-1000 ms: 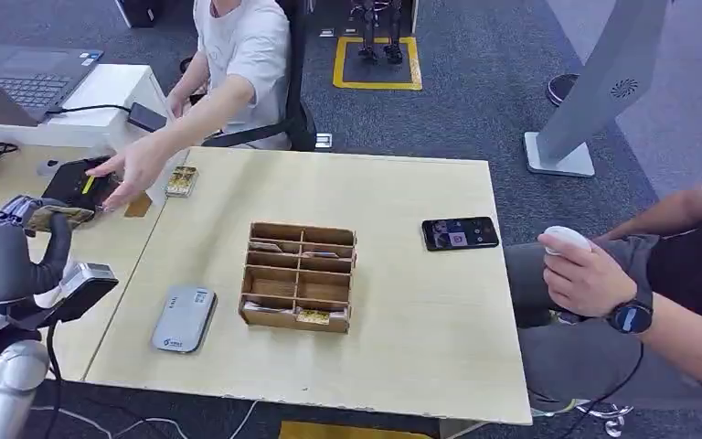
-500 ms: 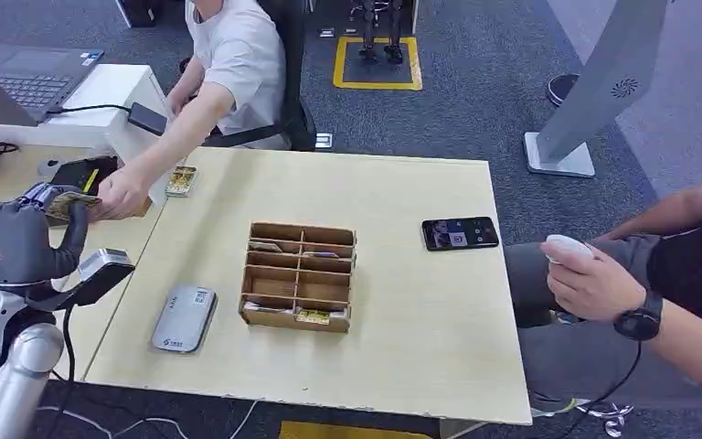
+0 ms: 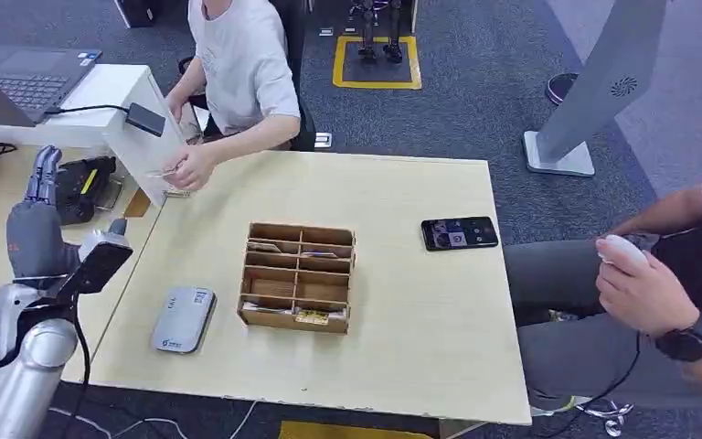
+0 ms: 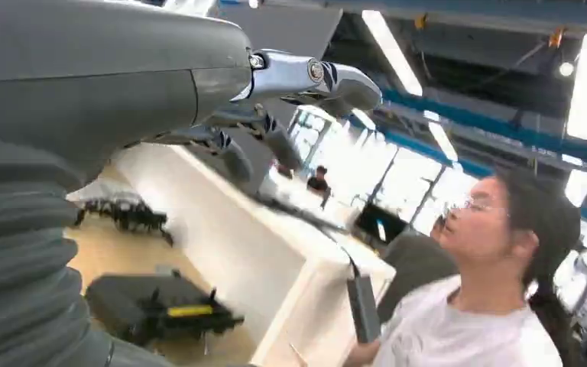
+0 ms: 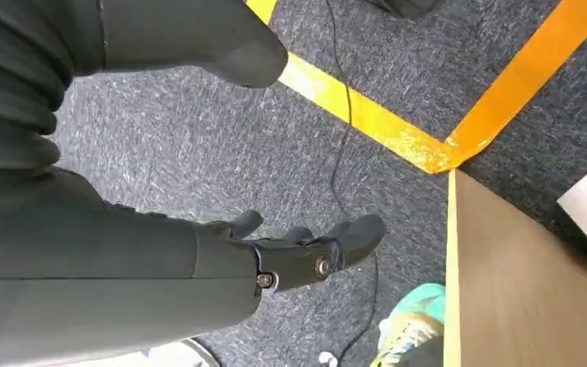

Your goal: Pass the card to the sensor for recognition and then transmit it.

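My left hand [image 3: 35,233] is raised over the side table, fingers straight up and apart, holding nothing. In the left wrist view its fingers [image 4: 275,134] are spread in the air. The card [image 3: 166,173] is a thin pale strip pinched in the hand [image 3: 190,167] of the person in white, at the table's far left corner. A grey card reader [image 3: 183,318] lies flat on the table near my left arm. My right hand [image 5: 306,248] hangs over the carpet beside the table, fingers loosely apart and empty.
A wooden divided box [image 3: 298,274] with cards stands mid-table. A black phone [image 3: 460,232] lies to its right. A black device [image 3: 82,187] and a laptop [image 3: 27,82] sit on the left desk. A second person [image 3: 658,293] at the right holds a white object.
The person in white took the card from my left hand and drew it back to the table's corner. My left hand opened, its fingers now straight up.
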Controlling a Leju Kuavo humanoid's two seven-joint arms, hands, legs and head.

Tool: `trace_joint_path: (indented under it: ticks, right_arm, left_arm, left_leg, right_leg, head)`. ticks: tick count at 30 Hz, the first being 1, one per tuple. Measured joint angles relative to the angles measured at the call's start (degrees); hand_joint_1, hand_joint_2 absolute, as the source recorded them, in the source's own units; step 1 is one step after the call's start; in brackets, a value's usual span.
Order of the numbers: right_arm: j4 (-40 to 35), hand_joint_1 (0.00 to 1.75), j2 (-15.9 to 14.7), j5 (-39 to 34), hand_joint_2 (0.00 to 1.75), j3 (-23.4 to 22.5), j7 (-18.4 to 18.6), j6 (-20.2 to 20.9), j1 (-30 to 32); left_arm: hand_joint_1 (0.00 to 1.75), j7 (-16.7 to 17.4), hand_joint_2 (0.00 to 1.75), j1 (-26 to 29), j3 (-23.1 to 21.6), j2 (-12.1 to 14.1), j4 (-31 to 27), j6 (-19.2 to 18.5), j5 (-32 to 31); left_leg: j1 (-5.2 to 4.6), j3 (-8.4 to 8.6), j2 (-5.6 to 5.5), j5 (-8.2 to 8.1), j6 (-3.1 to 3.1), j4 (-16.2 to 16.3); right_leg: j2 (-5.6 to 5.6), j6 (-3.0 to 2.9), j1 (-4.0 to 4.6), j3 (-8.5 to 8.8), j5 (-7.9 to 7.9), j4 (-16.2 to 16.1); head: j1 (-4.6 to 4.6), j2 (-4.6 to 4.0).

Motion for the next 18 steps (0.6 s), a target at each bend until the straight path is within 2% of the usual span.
trace_joint_path:
  ticks: [5, 18]
  right_arm:
    - [0.0, 0.0, 0.0, -1.0, 1.75, -0.1, -0.8, -0.5, 0.3]
    - [0.0, 0.0, 0.0, -1.2, 1.75, -0.2, -1.0, -0.5, 0.7]
  left_arm:
    - [0.0, -2.8, 1.75, 2.4, 0.2, 0.0, -2.1, -4.6, 3.6]
    - [0.0, -3.3, 1.75, 3.8, 0.2, -0.1, -4.1, -5.3, 4.2]
  left_leg:
    - [0.0, -0.01, -0.01, 0.0, 0.0, 0.0]
    - [0.0, 0.0, -0.01, 0.0, 0.0, 0.0]
  right_leg:
    - [-0.01, 0.0, 0.0, 0.0, 0.0, 0.0]
    - [-0.01, 0.0, 0.0, 0.0, 0.0, 0.0]
  head:
    - [-0.02, 0.0]
    - [-0.02, -0.02]
